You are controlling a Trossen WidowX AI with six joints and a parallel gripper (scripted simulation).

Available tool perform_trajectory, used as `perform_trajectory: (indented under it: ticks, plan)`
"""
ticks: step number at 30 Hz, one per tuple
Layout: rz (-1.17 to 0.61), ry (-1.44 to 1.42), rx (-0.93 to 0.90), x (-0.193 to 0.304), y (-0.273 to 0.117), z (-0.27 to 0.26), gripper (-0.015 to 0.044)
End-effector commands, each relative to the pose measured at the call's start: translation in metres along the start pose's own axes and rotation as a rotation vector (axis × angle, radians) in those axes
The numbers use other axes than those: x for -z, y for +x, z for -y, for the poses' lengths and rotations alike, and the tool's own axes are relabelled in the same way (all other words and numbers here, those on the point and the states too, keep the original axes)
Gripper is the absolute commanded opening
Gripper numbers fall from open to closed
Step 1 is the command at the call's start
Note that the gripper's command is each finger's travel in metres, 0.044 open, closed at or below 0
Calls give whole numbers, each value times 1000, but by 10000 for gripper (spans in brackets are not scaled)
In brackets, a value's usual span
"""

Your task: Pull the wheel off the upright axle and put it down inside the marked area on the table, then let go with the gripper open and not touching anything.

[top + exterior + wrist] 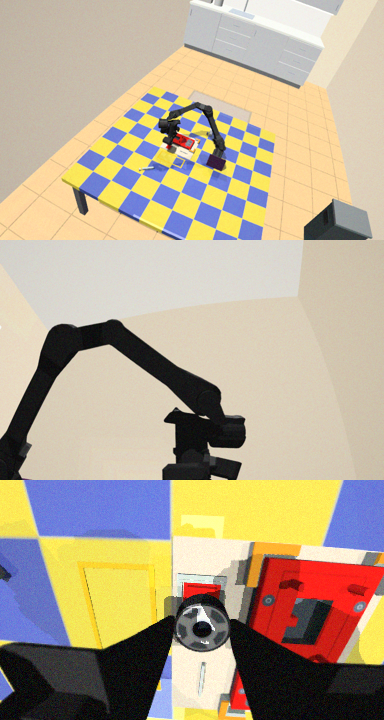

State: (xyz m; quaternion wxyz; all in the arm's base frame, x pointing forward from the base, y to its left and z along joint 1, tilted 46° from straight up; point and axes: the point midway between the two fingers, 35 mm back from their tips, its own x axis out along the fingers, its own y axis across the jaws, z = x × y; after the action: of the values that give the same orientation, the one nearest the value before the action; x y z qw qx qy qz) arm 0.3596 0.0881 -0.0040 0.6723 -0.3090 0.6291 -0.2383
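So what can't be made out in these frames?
- Axle: wrist view, hidden behind the wheel, so whether the wheel has cleared it is unclear.
- Gripper and table: exterior view, cut off by the bottom edge.
- Wheel: top view, too small and hidden under the wrist.
- Marked area: wrist view, near edge hidden by a finger.
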Motion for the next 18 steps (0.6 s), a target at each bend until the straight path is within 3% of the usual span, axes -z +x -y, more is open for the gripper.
perform_trajectory:
  ticks: [1, 18]
  plan:
    - [8, 8, -8, -2, -5, -1, 0]
    - [9, 6, -8, -2, -11, -1, 0]
